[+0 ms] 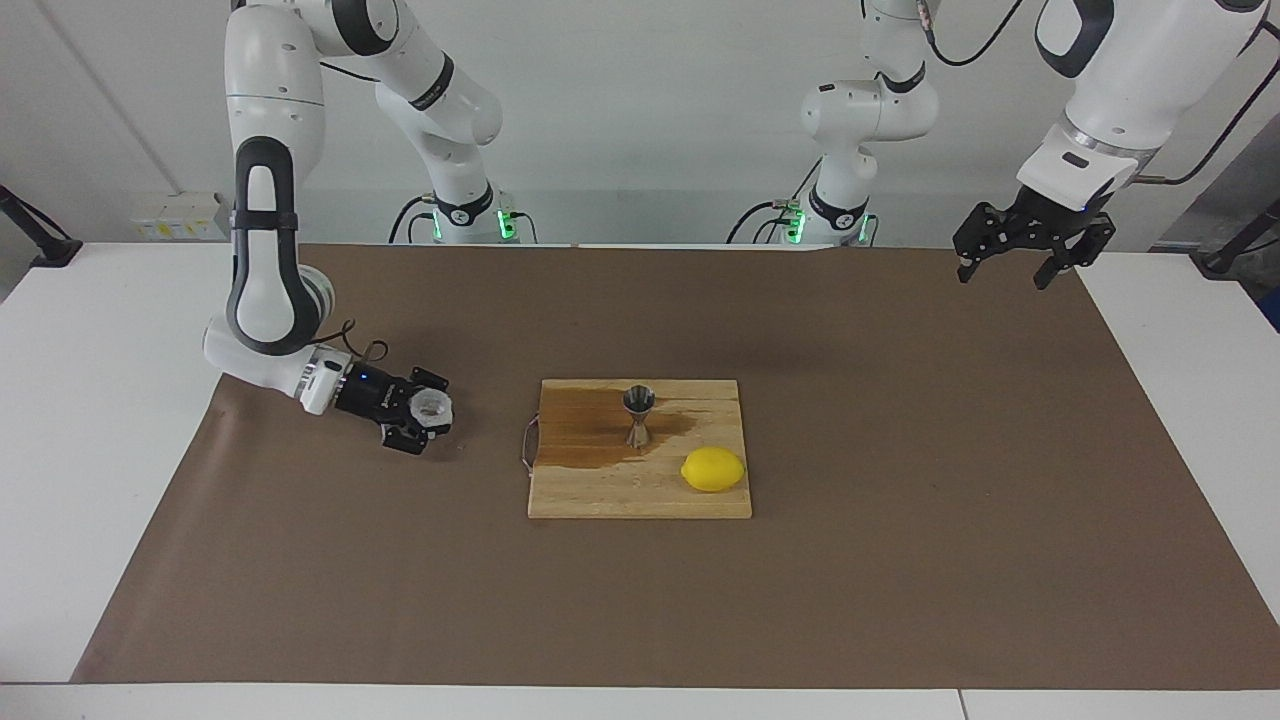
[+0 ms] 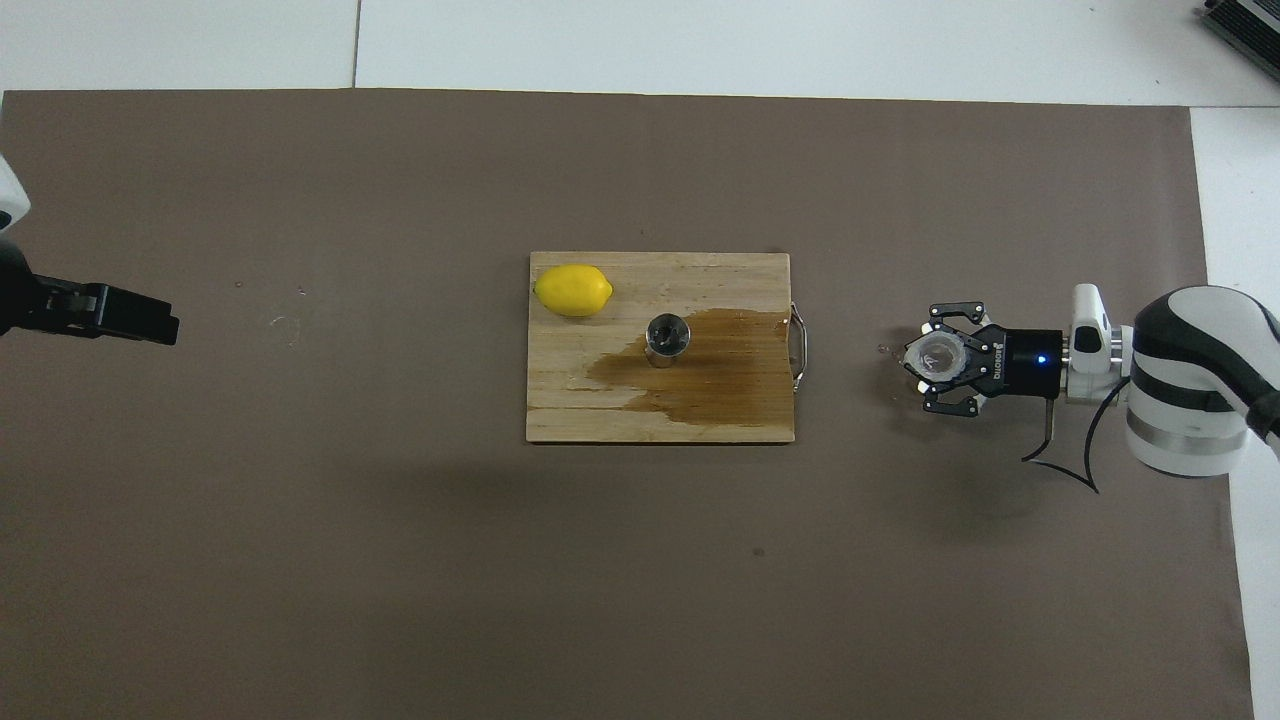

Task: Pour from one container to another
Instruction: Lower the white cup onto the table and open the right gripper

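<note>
**Inspector A:** Facing view first. The right gripper (image 1: pixel 425 415) sits low over the brown mat, toward the right arm's end of the table and well apart from the pale wooden cutting board with a wire handle (image 1: pixel 640 495). Its jaws are pinched on the small white translucent crinkle-walled cup (image 1: pixel 432 406), which is gripped at the side wall with the mouth upward. Whether the cup base touches the mat, I cannot tell.

**Inspector B:** And the receiver?

**Inspector A:** The shiny steel hourglass-shaped jigger (image 1: pixel 638 415) stands upright on the board, on a dark wet stain (image 1: pixel 580 440). The yellow lemon (image 1: pixel 713 469) lies on the same board, farther from the robots. The left gripper (image 1: pixel 1008 262) waits in the air over the mat's edge at its own end, jaws spread, holding nothing.

**Inspector B:** Overhead view?

**Inspector A:** It agrees. The cup (image 2: pixel 938 357) is clamped by the right gripper (image 2: pixel 935 360) from both sides; the jigger (image 2: pixel 667 336) stands apart from the lemon (image 2: pixel 572 290).

**Inspector B:** Handling?

**Inspector A:** In my judgement the cup is light, thin and easily crushed, so a gentle hold at mid-wall suits it. The jigger is rigid, narrow-footed and on a wet surface, so it could tip or slide if knocked.
</note>
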Controlling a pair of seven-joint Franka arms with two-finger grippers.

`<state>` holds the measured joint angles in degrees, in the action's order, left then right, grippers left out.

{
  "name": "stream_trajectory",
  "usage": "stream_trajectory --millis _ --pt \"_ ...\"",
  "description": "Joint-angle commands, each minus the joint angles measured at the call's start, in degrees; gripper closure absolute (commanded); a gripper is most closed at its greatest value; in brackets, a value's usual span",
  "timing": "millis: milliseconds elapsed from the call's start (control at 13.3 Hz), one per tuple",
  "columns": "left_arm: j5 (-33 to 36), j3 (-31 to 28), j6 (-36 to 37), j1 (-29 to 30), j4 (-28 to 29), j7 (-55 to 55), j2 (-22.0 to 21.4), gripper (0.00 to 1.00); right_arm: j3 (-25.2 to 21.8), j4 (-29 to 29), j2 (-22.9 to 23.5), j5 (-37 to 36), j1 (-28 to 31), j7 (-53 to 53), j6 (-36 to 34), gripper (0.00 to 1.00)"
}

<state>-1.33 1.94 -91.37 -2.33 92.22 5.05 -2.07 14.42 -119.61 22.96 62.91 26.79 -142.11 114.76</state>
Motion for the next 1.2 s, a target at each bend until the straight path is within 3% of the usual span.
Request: stream_trajectory --millis 0,824,1124 --pt "0.9 0.6 0.7 0.7 0.5 0.5 -0.7 0.00 0.6 -1.1 -0.5 1.8 1.2 -2.5 -0.9 1.00" --pt "0.9 0.6 0.8 0.7 0.5 0.5 -0.7 0.00 0.5 -1.2 0.7 1.9 1.2 -4.3 0.0 1.00" --pt "0.9 0.6 0.8 0.7 0.5 0.5 -0.7 0.00 0.5 -2.1 0.8 1.8 0.8 -4.2 3.7 1.00"
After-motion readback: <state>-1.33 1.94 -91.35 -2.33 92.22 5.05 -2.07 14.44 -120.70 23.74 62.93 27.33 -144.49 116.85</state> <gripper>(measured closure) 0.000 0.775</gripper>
